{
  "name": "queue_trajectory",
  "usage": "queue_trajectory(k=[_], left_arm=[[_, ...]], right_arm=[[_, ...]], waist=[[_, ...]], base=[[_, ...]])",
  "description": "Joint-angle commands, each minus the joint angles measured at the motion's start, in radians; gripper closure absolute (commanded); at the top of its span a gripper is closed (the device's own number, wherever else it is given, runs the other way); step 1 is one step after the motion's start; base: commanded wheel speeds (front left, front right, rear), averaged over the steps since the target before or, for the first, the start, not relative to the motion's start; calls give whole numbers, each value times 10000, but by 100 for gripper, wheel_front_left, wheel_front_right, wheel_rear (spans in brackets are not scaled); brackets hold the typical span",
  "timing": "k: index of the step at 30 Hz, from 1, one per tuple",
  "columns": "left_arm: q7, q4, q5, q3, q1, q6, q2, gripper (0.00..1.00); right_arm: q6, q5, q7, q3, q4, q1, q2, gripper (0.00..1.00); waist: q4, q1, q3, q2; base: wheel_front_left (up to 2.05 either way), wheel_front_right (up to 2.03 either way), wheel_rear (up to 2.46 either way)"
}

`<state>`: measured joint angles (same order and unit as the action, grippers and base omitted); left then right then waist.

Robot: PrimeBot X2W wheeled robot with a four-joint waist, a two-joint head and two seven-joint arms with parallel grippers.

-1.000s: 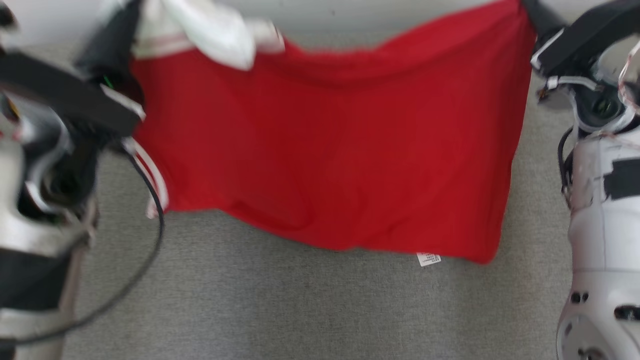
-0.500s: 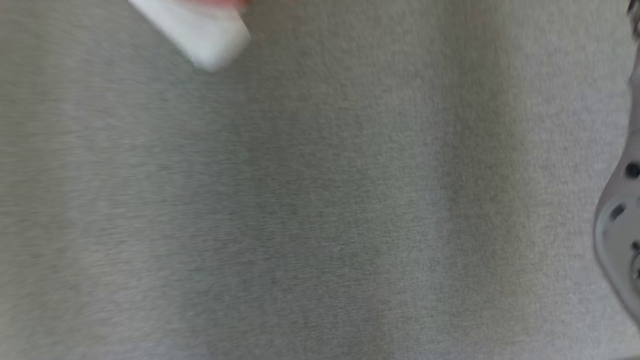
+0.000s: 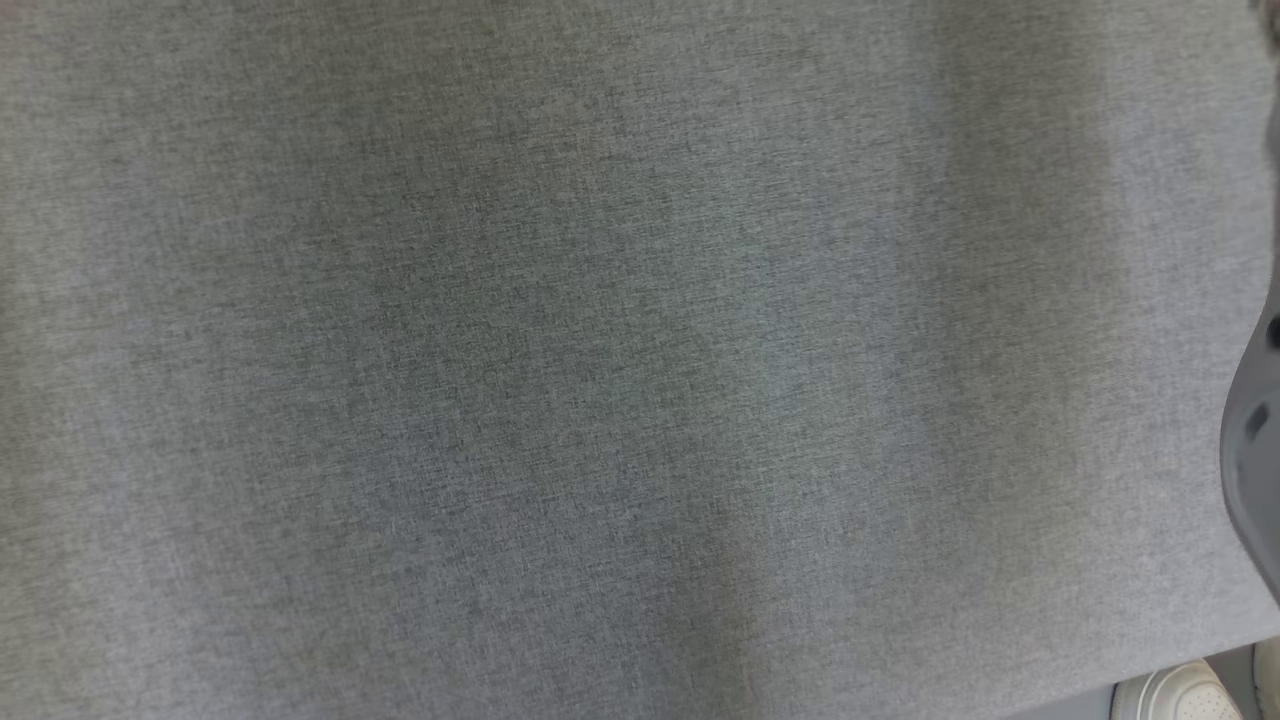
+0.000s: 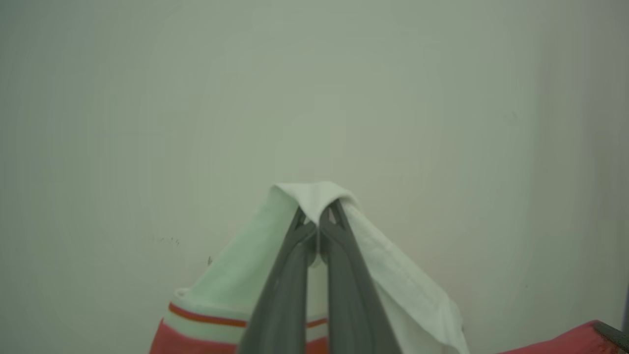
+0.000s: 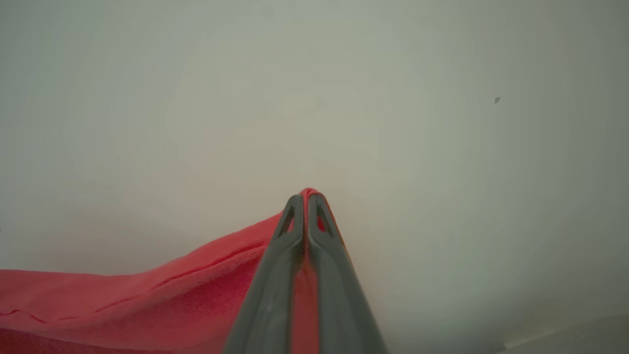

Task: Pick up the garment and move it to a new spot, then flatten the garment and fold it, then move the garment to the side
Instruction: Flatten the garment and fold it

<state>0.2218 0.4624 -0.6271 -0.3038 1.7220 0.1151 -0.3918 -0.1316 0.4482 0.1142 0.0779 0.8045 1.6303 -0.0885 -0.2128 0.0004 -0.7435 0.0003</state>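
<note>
The garment is red with white parts and red stripes. In the left wrist view my left gripper (image 4: 318, 221) is shut on a white fold of the garment (image 4: 236, 280), which drapes down both sides of the fingers against a pale wall. In the right wrist view my right gripper (image 5: 305, 199) is shut on a red edge of the garment (image 5: 147, 305), and the red cloth trails off to the lower left. The head view looks down on grey cloth-covered table (image 3: 600, 360) with no garment on it.
A pale part of my right arm (image 3: 1255, 440) shows at the head view's right edge. A white shoe (image 3: 1175, 695) of a person stands beyond the table's lower right corner. A plain pale wall (image 5: 344, 98) lies ahead of both grippers.
The head camera has swung down, so the held red garment and both arms slid up out of its picture. One second ago both grippers held the garment stretched between them.
</note>
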Motion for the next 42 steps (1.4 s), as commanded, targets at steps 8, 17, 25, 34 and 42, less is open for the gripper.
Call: queue_trajectory(k=[8, 17, 25, 34, 42], left_arm=[[126, -582, -1488, -91, -2743, 168, -249, 100], [-543, -2284, -3410, -71, -6566, 147, -595, 100], [-941, -3712, -4887, -207, -10812, -178, -429, 100], [-1615, -4798, -6278, -1020, -15180, -594, -303, 100], [-1632, -4431, -6563, -1631, -16916, -679, 2, 100]], right_arm=[[19, 806, -621, -1347, 268, -1730, -945, 100], [19, 1304, -2268, -2248, 661, -3651, -1541, 100], [19, 1190, -2697, -2329, 951, -5575, -1655, 100], [19, 1149, -2858, -1828, 1305, -8047, -1693, 100], [19, 1004, -2989, -1204, 1259, -9886, -1691, 100]], waist=[[657, -4, 1148, -3], [1186, -4, 3028, -3], [1528, -4, 4662, -3], [1830, -4, 6131, -3], [2027, -4, 6740, -3]], base=[[0, 0, 0], [0, 0, 0], [0, 0, 0], [0, 0, 0], [0, 0, 0]])
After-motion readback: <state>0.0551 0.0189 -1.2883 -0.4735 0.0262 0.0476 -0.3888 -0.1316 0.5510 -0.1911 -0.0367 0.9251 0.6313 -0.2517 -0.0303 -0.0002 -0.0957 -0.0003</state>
